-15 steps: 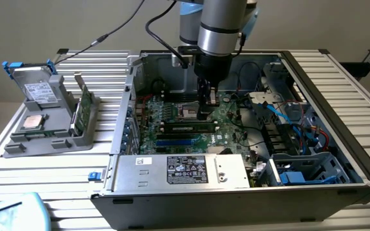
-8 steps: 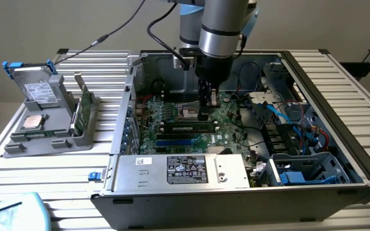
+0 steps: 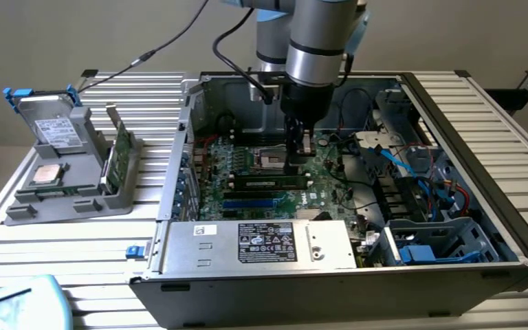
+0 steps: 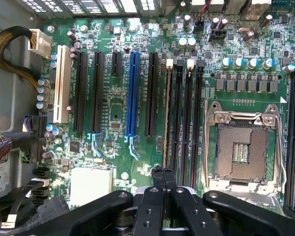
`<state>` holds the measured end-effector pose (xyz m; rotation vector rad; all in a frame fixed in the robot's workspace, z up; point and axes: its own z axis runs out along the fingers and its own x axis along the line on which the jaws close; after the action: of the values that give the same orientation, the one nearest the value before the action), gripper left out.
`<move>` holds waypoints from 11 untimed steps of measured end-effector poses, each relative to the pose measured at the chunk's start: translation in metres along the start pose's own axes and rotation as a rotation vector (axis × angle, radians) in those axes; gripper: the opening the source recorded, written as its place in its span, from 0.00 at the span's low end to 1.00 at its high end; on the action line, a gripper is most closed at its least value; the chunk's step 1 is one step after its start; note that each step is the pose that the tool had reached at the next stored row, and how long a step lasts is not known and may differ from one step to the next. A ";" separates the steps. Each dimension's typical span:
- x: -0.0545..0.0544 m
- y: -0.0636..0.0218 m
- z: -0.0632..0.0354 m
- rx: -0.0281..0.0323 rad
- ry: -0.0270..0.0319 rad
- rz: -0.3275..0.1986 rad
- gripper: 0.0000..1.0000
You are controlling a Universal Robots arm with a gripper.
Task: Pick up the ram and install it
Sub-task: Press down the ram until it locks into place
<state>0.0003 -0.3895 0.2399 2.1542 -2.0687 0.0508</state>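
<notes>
The ram (image 3: 266,183) is a long green stick with dark chips, seated in a slot of the motherboard (image 3: 333,180) inside the open computer case (image 3: 484,206). In the wrist view the ram (image 4: 166,118) shows edge-on as a thin pale strip in the slot beside the black slots. My gripper (image 3: 297,162) hangs straight down over the board, just above one end of the stick. Its black fingers (image 4: 157,179) are pressed together with nothing between them, so my gripper (image 4: 163,173) is shut right over that end of the ram.
The empty processor socket (image 4: 243,150) lies beside the memory slots. A grey holder (image 3: 71,192) on the exterior view's left carries a boxy drive (image 3: 58,127), a silver processor chip (image 3: 46,175) and another green stick (image 3: 117,155). The power supply (image 3: 264,244) and blue cables (image 3: 420,165) crowd the case.
</notes>
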 end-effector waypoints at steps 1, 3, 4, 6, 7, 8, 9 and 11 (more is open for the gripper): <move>0.000 -0.0001 0.0007 0.0000 0.0000 0.000 0.11; 0.000 -0.0003 0.0026 0.0000 -0.0001 0.000 0.11; -0.001 -0.0004 0.0039 0.0000 -0.0001 0.000 0.11; -0.001 -0.0006 0.0062 -0.0001 0.0001 0.000 0.11; -0.001 -0.0007 0.0075 0.0000 -0.0001 0.000 0.11; -0.001 -0.0008 0.0087 0.0000 0.0000 0.000 0.11; -0.001 -0.0010 0.0100 0.0000 0.0000 0.000 0.11; -0.002 -0.0012 0.0125 -0.0001 0.0003 0.000 0.11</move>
<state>0.0004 -0.3895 0.2272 2.1540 -2.0685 0.0510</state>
